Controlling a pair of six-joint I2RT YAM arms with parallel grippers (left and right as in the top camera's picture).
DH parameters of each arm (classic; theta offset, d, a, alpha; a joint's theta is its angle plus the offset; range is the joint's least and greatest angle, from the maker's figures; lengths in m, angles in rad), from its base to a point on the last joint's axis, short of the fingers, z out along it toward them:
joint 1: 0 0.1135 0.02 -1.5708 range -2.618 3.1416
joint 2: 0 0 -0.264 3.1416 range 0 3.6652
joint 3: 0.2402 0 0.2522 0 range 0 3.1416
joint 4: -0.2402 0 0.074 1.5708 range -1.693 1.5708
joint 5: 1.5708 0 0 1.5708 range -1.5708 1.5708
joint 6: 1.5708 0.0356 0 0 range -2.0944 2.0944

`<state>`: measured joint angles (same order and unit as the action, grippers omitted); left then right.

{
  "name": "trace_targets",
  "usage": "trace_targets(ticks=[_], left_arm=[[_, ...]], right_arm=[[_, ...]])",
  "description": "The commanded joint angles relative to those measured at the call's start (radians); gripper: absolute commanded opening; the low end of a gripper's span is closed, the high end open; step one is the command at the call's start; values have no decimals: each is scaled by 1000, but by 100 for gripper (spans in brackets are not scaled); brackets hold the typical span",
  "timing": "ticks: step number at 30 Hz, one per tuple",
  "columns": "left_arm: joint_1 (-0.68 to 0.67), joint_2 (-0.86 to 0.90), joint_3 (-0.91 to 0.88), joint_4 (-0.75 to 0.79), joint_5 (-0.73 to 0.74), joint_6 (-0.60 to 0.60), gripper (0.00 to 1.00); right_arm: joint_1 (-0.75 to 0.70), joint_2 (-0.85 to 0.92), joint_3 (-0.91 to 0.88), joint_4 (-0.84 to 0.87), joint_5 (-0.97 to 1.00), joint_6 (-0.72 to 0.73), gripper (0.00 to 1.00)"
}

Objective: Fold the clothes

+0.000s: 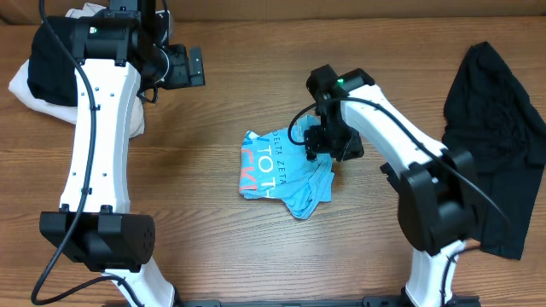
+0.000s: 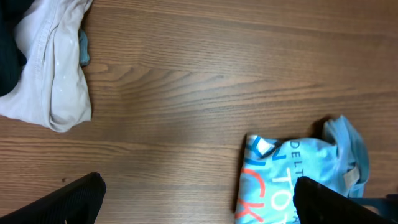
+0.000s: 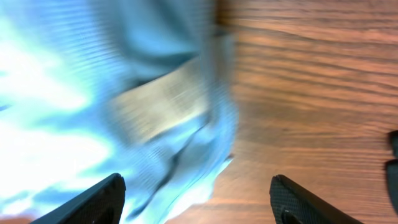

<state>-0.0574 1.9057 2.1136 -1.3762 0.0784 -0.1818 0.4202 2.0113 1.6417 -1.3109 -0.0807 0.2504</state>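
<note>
1. Two arms stand unequally near the work; the blue T-shirt (image 1: 280, 173) lies partly folded at the middle of the worktop, and the right gripper (image 1: 328, 145) hangs over its right side, while the left gripper (image 1: 194, 66) is well apart toward the far-left corner.
2. The shirt's flat printed panel faces the left edge; its rumpled loose part trails toward the near edge on the right, so the untidy cloth lies directly under the right arm.
3. Right jaws: spread wide, the fingers (image 3: 93, 199) straddling blue cloth that fills the left of the blurred wrist view; nothing looks pinched, though contact with the cloth cannot be told.
4. Left jaws: spread wide over bare wood, holding nothing; a white garment (image 2: 56, 81) lies by the far-left corner.
5. A black garment (image 1: 499, 128) waits along the right edge.
6. Judgement: the right arm has just let go of the shirt and is moving away; the left would have to cross toward the middle to pin the panel.
</note>
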Motion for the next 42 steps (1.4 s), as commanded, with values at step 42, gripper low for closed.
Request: trace_targets(ticks=[42], left_arm=[[-209, 3, -901, 623, -434, -5, 100]], right_arm=[[-422, -276, 99, 33, -104, -15, 88]])
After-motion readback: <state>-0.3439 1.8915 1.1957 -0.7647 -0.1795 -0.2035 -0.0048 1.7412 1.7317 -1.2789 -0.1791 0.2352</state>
